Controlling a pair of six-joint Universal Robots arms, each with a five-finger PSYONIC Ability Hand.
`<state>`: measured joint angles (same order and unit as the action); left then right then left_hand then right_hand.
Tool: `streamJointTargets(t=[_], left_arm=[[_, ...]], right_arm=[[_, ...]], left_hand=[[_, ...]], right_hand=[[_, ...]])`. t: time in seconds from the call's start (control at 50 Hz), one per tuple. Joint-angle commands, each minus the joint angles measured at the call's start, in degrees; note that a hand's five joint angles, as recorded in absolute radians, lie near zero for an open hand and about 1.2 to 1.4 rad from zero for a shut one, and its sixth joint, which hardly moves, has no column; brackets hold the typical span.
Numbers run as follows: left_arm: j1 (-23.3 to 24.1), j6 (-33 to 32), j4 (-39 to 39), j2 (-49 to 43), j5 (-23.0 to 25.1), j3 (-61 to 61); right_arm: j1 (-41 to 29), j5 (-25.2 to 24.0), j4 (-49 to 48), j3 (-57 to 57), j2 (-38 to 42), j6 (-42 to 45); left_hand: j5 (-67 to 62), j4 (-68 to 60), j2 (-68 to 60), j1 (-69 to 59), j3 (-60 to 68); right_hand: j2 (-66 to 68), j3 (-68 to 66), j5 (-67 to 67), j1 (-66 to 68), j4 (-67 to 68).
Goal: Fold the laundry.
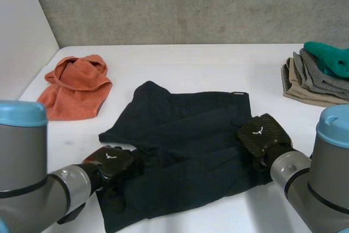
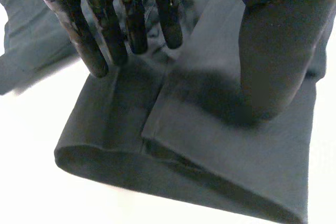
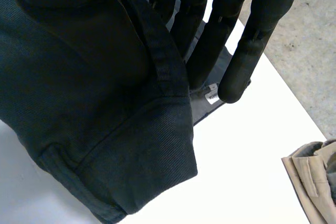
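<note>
The dark shorts [image 1: 185,145] are lying in the middle of the white tabletop [image 1: 191,61], close to the robot. They are looking partly folded, with one layer lying over another along the near side.

The left hand [image 1: 112,163] is resting on the near left corner of the shorts. Its fingers [image 2: 94,40] are staying straight and pressing their tips down on the cloth, not grabbing it. The right hand [image 1: 263,133] is working at the right edge, by the waistband. Its fingers [image 3: 247,51] are straight too, but they are pinching the waistband against the thumb, and the cloth is hanging over the thumb.

An orange cloth [image 1: 76,88] is sitting crumpled at the far left, not folded yet. A pile of clothes [image 1: 316,83] is sitting at the far right and is looking done. So I think the job is about halfway: the shorts are needing more folds, and the orange cloth is waiting.
</note>
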<state>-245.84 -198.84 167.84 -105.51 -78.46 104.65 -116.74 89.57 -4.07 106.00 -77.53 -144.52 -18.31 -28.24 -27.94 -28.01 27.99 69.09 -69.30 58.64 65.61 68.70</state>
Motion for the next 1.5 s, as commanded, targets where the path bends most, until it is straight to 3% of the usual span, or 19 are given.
streamJointTargets(t=[0.02,0.16,0.24,0.34,0.44,0.54,0.66,0.84,0.98,1.0,1.02,1.04,1.06,1.14,1.22,1.3,1.32,1.42,1.5], left_arm=[[1.7,-1.3,0.6,-3.7,-4.9,-1.5],[4.1,-1.4,-3.2,5.1,-4.5,1.1],[5.1,-3.4,-7.7,10.4,-3.1,3.4],[5.1,-11.3,-19.1,11.7,-0.6,5.0],[3.6,-18.3,-26.5,9.9,-0.4,3.5],[2.1,-19.7,-18.2,5.2,-0.9,-5.0],[2.3,-16.1,-7.1,-0.8,-3.1,-15.0],[1.9,-8.5,16.4,-17.0,-4.8,-33.9],[2.1,-7.2,24.3,-29.8,-8.4,-49.0],[2.2,-6.8,24.5,-30.9,-8.5,-50.5],[2.3,-6.5,24.6,-31.9,-8.6,-51.7],[2.4,-5.9,24.6,-32.6,-9.0,-53.0],[2.8,-4.3,24.2,-33.4,-8.9,-54.4],[4.4,-0.9,21.8,-30.4,-9.7,-52.2],[4.9,1.1,21.2,-23.2,-9.9,-44.4],[5.1,1.9,22.9,-15.7,-8.5,-34.5],[5.1,1.9,23.3,-14.2,-8.0,-32.3],[4.3,2.1,27.4,-6.0,-3.7,-18.6],[3.8,2.9,30.9,-2.3,-0.5,-10.9]], right_arm=[[1.6,-0.4,2.4,0.2,-2.4,0.2],[3.7,-2.2,8.7,1.1,-5.3,3.2],[5.9,-4.8,16.9,4.0,-6.4,12.1],[10.5,-6.4,27.8,8.1,-7.0,28.6],[10.4,-7.7,25.1,4.8,-6.4,29.0],[7.0,-7.4,19.7,-2.4,-1.7,20.0],[3.8,-2.7,9.6,-11.9,5.5,8.2],[2.5,5.3,-10.5,-21.9,15.9,7.3],[1.1,6.7,-26.4,-31.3,27.9,8.5],[1.0,6.8,-28.3,-32.5,29.6,8.6],[0.9,7.2,-31.5,-34.5,32.4,8.7],[0.7,7.4,-33.0,-35.4,33.7,8.8],[0.5,7.4,-34.2,-35.9,34.5,9.0],[0.1,7.7,-36.4,-35.9,33.3,8.1],[0.2,8.4,-33.5,-31.7,25.9,4.1],[1.3,6.8,-22.8,-27.2,16.4,-3.2],[2.6,5.0,-16.2,-25.7,13.4,-5.7],[6.8,-1.8,4.7,-21.6,10.2,-13.2],[9.1,-3.8,10.3,-17.8,10.5,-15.1]], left_hand=[[-51.6,-51.7,-51.9,-51.9,51.9],[-51.7,-51.8,-52.1,-52.0,52.0],[-51.7,-51.8,-52.1,-52.0,52.0],[-51.7,-51.8,-52.1,-52.0,52.0],[-51.7,-51.8,-52.1,-52.0,52.0],[-51.7,-51.8,-52.1,-52.0,52.0],[-51.7,-51.8,-52.1,-52.0,52.0],[-51.7,-51.8,-52.1,-52.0,52.0],[-51.7,-51.8,-52.1,-52.0,52.0],[-49.5,-49.6,-49.9,-49.8,49.9],[-29.9,-29.9,-30.2,-30.2,30.2],[-4.9,-4.9,-5.2,-5.2,5.2],[18.3,18.2,17.9,18.0,-18.0],[18.3,18.2,17.9,18.0,-18.0],[18.3,18.2,17.9,18.0,-18.0],[18.3,18.2,17.9,18.0,-18.0],[18.3,18.2,17.9,18.0,-18.0],[18.3,18.2,17.9,18.0,-18.0],[18.3,18.2,17.9,18.0,-18.0]], right_hand=[[10.9,-10.7,11.4,14.4,11.3],[10.9,-10.7,11.4,14.4,11.3],[10.9,-10.7,11.4,14.4,11.3],[10.9,-10.7,11.4,14.4,11.3],[10.9,-10.7,11.4,14.4,11.3],[10.9,-10.7,11.4,14.4,11.3],[10.9,-10.7,11.4,14.4,11.3],[10.9,-10.7,11.4,14.4,11.3],[8.2,-8.0,8.7,11.7,8.6],[-7.3,7.5,-6.8,-3.8,-6.9],[-46.1,46.3,-45.6,-42.6,-45.7],[-59.1,59.3,-58.6,-55.6,-58.7],[-59.1,59.3,-58.6,-55.6,-58.7],[-59.1,59.3,-58.6,-55.6,-58.7],[-59.1,59.3,-58.6,-55.6,-58.7],[-59.1,59.3,-58.6,-55.6,-58.7],[-59.1,59.3,-58.6,-55.6,-58.7],[-56.9,57.1,-56.5,-53.4,-56.5],[-52.9,53.1,-52.4,-49.4,-52.5]])
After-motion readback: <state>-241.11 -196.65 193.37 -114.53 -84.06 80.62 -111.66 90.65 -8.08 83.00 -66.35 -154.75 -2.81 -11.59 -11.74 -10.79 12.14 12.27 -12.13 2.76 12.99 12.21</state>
